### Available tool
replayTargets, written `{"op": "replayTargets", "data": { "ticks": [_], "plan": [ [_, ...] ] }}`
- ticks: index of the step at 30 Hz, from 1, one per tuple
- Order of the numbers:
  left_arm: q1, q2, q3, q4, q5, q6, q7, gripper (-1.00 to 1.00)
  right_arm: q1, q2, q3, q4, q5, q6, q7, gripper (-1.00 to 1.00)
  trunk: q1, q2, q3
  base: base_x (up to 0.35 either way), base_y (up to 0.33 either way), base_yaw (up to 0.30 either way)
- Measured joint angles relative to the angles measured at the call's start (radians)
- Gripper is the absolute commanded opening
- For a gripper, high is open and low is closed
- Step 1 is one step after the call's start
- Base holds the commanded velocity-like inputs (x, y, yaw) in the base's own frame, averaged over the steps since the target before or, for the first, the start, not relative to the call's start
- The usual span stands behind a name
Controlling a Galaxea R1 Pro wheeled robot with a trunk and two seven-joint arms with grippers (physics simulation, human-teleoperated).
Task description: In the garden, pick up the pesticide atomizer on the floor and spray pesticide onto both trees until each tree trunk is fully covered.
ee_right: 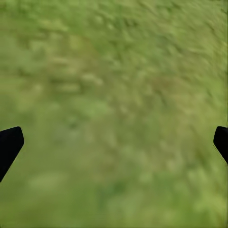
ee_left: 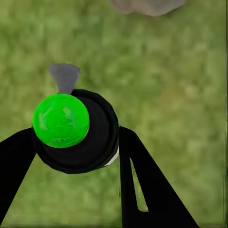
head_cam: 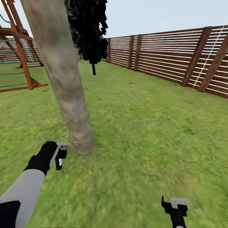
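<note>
Green-capped black atomizer (ee_left: pixel 71 130), grey nozzle toward trunk (head_cam: pixel 63 76).

Pesticide atomizer (ee_left: pixel 76 130): round black body with bright green cap, grey nozzle projecting from it, seen end-on and clamped between the two black fingers (ee_left: pixel 142 185) of the left gripper (ee_left: pixel 71 156). Grass floor (ee_left: pixel 180 85): blurred green, seen beyond. Tree trunk (ee_left: pixel 147 5): beige-grey base seen at frame edge.
</note>
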Motion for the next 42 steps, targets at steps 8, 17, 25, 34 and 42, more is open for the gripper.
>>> {"op": "replayTargets", "data": {
  "ticks": [8,17,25,34,42],
  "plan": [
    [0.002,-0.001,-0.001,-0.001,0.000,0.000,0.000,-1.00,0.000,-0.001,0.000,0.000,0.000,0.000,0.000,1.00,0.000,0.000,0.000,0.007,-0.274,0.003],
    [0.002,-0.001,0.000,-0.001,0.000,0.000,0.000,-1.00,0.000,-0.001,0.000,0.000,0.000,0.000,0.000,1.00,0.000,0.000,0.000,0.138,-0.260,0.000],
    [0.002,-0.001,-0.001,-0.003,0.001,0.000,0.000,-1.00,0.000,-0.001,0.000,0.000,0.000,0.000,0.000,1.00,0.000,0.000,0.000,0.011,-0.272,0.184],
    [0.002,-0.022,-0.001,-0.003,0.000,0.000,0.000,-1.00,0.000,-0.001,-0.001,0.000,0.000,0.000,0.000,1.00,0.000,0.000,0.000,0.139,-0.232,0.104],
    [0.040,0.055,0.007,0.009,-0.011,-0.078,-0.001,-1.00,0.000,-0.001,0.000,0.000,0.000,0.000,0.000,1.00,0.000,0.000,0.000,0.161,-0.195,0.000]
  ]
}}
